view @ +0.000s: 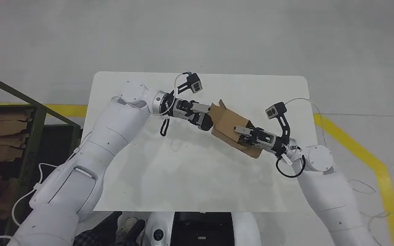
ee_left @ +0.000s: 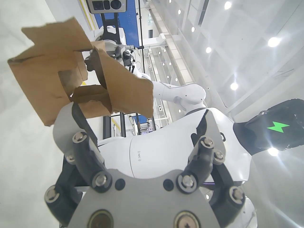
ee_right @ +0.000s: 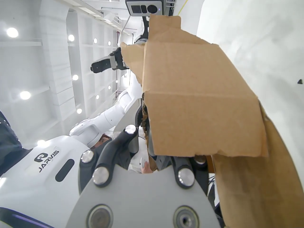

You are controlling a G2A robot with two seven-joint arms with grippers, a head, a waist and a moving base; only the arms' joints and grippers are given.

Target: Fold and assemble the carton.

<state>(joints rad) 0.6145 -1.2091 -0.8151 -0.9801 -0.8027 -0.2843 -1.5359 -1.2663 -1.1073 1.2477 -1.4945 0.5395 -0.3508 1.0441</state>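
A brown cardboard carton [view: 229, 123] is held slightly above the middle of the white table [view: 154, 178], partly opened, with loose flaps at both ends. My right gripper [view: 248, 132] is shut on the carton's wall at the end nearest it; in the right wrist view the carton [ee_right: 199, 100] covers one finger of this gripper [ee_right: 152, 124]. My left gripper [view: 205, 118] is at the opposite end, open. In the left wrist view its fingers [ee_left: 78, 119] are spread wide, one beside a flap of the carton [ee_left: 45, 72], and the gripper [ee_left: 139, 110] holds nothing.
A dark rack [view: 18, 123] with flat cardboard stands off the table's left side. Yellow floor tape [view: 354, 144] runs past the table's right side. The table's near half is bare white surface.
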